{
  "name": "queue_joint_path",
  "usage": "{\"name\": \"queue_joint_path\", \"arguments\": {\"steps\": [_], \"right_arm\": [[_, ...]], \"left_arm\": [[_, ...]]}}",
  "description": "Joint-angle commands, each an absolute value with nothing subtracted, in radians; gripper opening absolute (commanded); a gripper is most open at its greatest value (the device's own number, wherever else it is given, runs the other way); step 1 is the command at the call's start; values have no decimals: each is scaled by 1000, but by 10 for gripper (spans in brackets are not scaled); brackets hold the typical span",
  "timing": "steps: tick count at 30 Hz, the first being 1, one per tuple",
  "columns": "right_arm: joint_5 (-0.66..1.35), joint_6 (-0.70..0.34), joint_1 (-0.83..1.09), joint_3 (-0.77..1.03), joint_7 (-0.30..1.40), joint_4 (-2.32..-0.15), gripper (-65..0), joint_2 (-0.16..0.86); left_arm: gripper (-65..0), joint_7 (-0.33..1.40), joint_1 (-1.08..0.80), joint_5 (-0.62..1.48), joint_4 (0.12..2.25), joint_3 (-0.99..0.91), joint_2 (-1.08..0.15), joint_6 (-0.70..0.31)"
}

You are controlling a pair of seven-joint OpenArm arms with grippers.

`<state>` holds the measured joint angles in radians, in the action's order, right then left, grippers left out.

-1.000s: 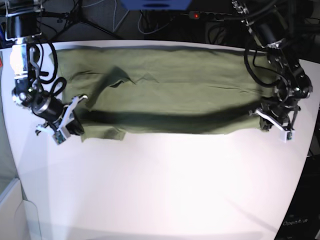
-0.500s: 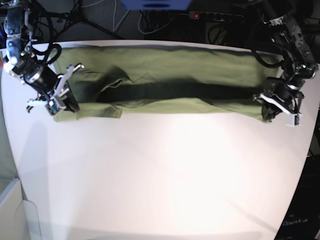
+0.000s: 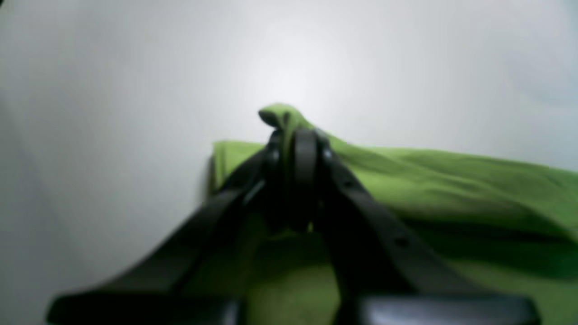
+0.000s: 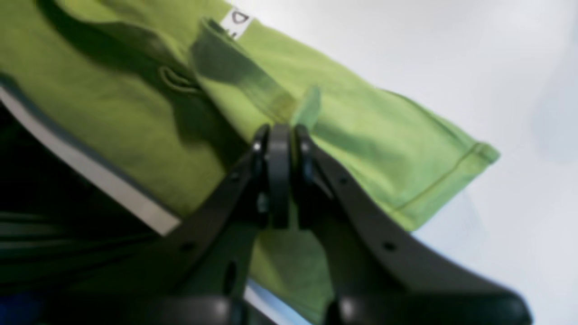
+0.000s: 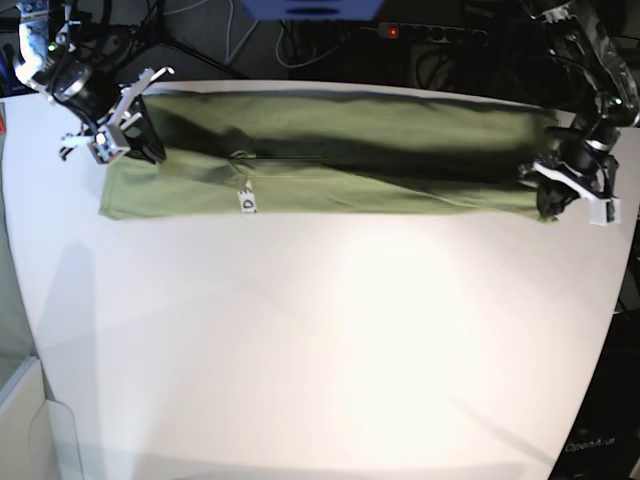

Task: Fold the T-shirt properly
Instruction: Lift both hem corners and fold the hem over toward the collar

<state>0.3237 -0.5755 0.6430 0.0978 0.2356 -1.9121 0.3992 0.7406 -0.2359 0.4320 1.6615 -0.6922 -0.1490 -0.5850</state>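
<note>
The olive-green T-shirt [image 5: 380, 150] lies as a long folded band across the far part of the white table [image 5: 330, 340]. Its white label [image 5: 247, 201] shows on the near layer, left of centre. At the band's left end my right gripper [image 5: 128, 140] is shut on a raised fold of fabric [image 4: 311, 101]. The label [image 4: 237, 20] and a sleeve hem [image 4: 474, 158] appear in the right wrist view. My left gripper [image 5: 550, 198] is shut on the right end, and a pinch of cloth [image 3: 282, 115] pokes up past its closed tips [image 3: 293, 135].
The table's far edge [image 4: 113, 194] runs just behind the shirt. Beyond it are cables, a power strip with a red light [image 5: 400, 30] and a blue object [image 5: 310, 8]. A pale box [image 5: 25, 420] stands off the table's near left corner.
Both grippers, still shut on the shirt's edge, have carried it toward the far side of the table. The shirt is now doubled over lengthwise and the label has come into sight.
</note>
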Motion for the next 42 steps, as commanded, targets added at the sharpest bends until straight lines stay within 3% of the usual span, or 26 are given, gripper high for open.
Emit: {"name": "queue_joint_path", "arguments": {"steps": [1, 18, 28, 35, 42], "right_arm": [[335, -578, 661, 105, 205, -1928, -641, 410], [332, -576, 760, 110, 119, -1922, -641, 341], [208, -578, 754, 110, 117, -1911, -631, 259], [206, -582, 753, 108, 130, -1911, -483, 263], [206, -582, 753, 134, 130, -1902, -463, 282]], "left_arm": [[-622, 716, -242, 461, 1679, -702, -160, -590], [-622, 710, -268, 486, 1669, -705, -185, -590], [-623, 710, -266, 484, 1669, -704, -186, -590], [-623, 710, -266, 481, 1667, -702, -186, -590], [-623, 710, -269, 479, 1667, -702, -183, -590]]}}
